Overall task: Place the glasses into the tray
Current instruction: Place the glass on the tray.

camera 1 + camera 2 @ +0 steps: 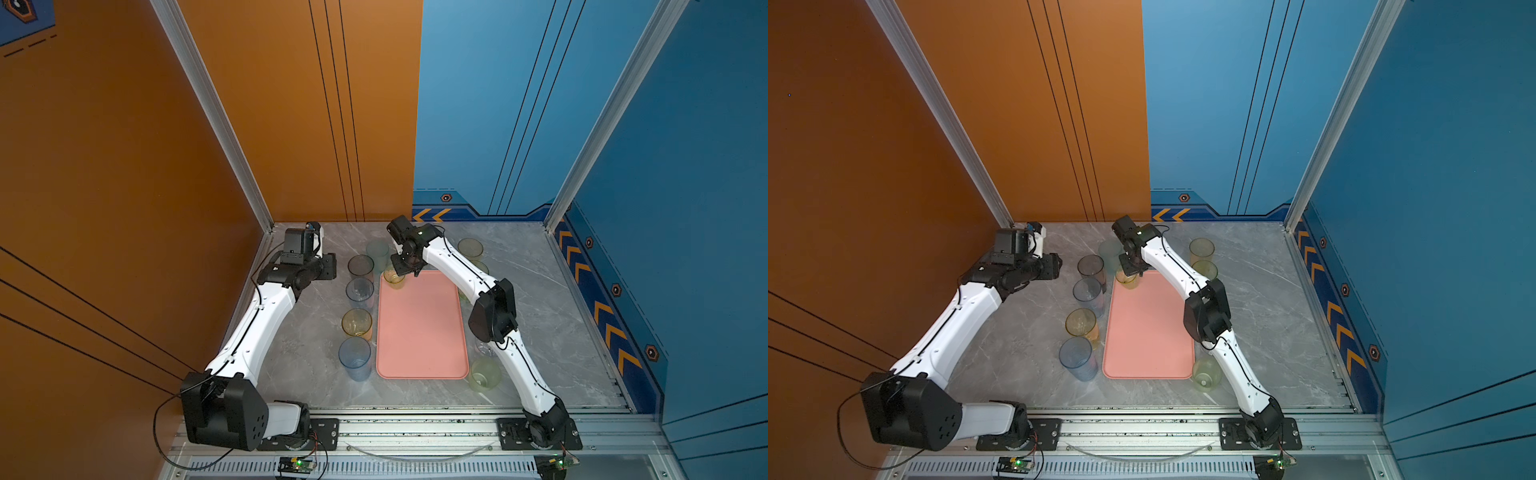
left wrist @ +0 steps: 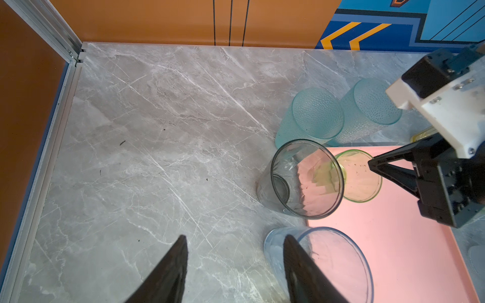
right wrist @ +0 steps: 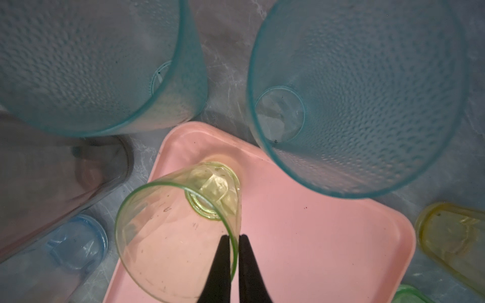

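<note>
Right gripper [image 3: 234, 242] is starting to open on the rim of the green tumbler [image 3: 170, 236], which is being stood upright directly below it in a far corner of the tray [image 3: 315, 249].

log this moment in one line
right hand: starting to open on green glass rim | green glass: in tray far corner | left hand: open, empty

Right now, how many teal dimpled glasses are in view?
2. Both stand on the table beyond the far edge of the tray, side by side: one teal glass nearer the left arm, the other teal glass under the right arm, which may hide more.
</note>
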Controlling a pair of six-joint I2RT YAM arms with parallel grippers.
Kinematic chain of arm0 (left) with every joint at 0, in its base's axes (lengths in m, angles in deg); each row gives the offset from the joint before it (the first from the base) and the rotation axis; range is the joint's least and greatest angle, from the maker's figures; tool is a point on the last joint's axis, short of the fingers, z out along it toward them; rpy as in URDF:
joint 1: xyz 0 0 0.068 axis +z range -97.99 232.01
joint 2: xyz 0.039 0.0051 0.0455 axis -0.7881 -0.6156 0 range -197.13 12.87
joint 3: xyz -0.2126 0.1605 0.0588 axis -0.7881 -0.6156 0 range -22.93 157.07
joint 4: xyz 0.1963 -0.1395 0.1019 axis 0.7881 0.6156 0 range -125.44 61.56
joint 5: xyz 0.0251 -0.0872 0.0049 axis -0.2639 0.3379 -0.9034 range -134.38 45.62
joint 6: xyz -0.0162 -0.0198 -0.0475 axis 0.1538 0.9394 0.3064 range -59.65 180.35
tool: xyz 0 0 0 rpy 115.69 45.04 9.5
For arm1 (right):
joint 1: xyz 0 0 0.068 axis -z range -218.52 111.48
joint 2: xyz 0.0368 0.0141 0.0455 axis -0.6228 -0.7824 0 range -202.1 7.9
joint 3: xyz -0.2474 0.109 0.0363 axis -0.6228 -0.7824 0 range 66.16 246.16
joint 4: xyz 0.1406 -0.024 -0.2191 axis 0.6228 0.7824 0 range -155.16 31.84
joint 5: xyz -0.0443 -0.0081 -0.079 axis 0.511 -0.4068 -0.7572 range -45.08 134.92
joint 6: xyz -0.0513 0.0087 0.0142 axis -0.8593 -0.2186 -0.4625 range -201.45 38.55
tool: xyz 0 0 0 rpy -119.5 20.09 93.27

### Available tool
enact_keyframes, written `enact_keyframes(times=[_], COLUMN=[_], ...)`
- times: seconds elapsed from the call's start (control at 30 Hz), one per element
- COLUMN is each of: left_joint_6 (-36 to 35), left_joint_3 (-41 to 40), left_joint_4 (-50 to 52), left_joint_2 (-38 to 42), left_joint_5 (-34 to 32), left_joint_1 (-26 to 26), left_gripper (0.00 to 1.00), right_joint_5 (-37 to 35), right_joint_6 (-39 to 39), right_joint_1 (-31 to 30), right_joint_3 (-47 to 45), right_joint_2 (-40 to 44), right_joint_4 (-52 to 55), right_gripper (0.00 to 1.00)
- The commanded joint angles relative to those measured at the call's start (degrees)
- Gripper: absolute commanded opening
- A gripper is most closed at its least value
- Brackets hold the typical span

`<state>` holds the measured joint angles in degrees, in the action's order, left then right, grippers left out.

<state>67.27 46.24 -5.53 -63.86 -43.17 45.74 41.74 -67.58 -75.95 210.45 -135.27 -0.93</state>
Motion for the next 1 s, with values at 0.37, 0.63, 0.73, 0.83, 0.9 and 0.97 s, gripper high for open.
enact_keyframes(times=[0.37, 0.63, 0.73, 0.83, 0.9, 0.97], left_joint_6=[-0.9, -1.1, -1.5, -1.8, -1.9, -1.8], left_joint_3=[-0.1, -0.4, -0.4, -0.4, -0.2, 0.0], left_joint_4=[1.0, 0.9, 0.9, 0.9, 1.0, 1.0], left_joint_2=[-0.1, 0.8, 1.7, 2.8, 3.7, 4.8], left_joint_5=[1.3, 0.4, -0.7, -1.3, -1.5, -1.7], left_joint_1=[0.5, 0.1, -0.6, -1.3, -1.8, -2.3], left_gripper=[0.6, 0.59, 0.59, 0.59, 0.59, 0.59], right_joint_5=[0.8, 0.2, -0.6, -0.8, -0.9, -1.1], right_joint_6=[1.4, 0.1, -1.1, -2.0, -2.3, -2.4], right_joint_1=[0.5, 0.5, 0.4, 0.3, 0.3, 0.3], right_joint_3=[1.7, 1.3, 1.0, -1.2, -5.4, -11.7], right_joint_2=[-1.3, 2.3, 5.6, 10.6, 15.5, 21.9], right_joint_4=[-1.3, -1.4, -1.5, -2.2, -4.3, -7.6], right_gripper=[0.14, 0.2, 0.21, 0.24, 0.26, 0.28])
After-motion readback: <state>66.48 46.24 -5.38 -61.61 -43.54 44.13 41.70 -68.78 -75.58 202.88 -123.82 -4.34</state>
